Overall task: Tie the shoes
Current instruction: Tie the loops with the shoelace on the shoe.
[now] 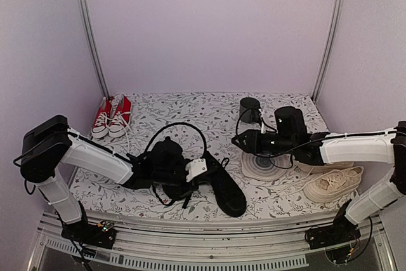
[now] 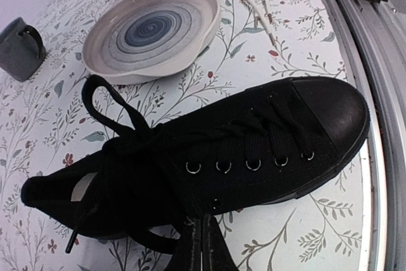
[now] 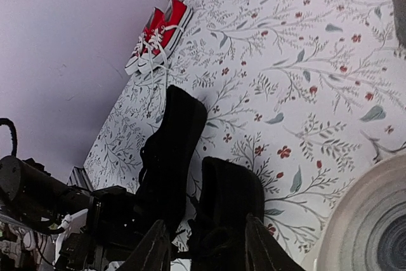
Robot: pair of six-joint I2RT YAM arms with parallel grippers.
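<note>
No brand mark, label or legible writing shows on any item in the three views. The black shoes [image 1: 209, 179] lie near the front edge of the floral-patterned table [image 1: 184, 109], left of centre; in the left wrist view one shoe [image 2: 254, 150] lies on its sole with its toe cap toward the metal edge rail, its lace [image 2: 104, 109] forming a loose loop at the tongue end. The left arm reaches low across the table from the near left, and its left gripper [image 2: 202, 245] has its fingers pressed together at the shoe's side (whether any lace is pinched between them cannot be told). The right arm extends leftward from the near right, held above the table, and its right gripper [image 3: 206, 245] stands parted with nothing between the fingers. A striped plate [image 2: 149, 30] sits just beyond the shoe, a dark mug [image 2: 22, 49] farther back. Small red sneakers [image 1: 111, 117] stand at the far left corner; cream sneakers [image 1: 333, 182] lie at the right.
</note>
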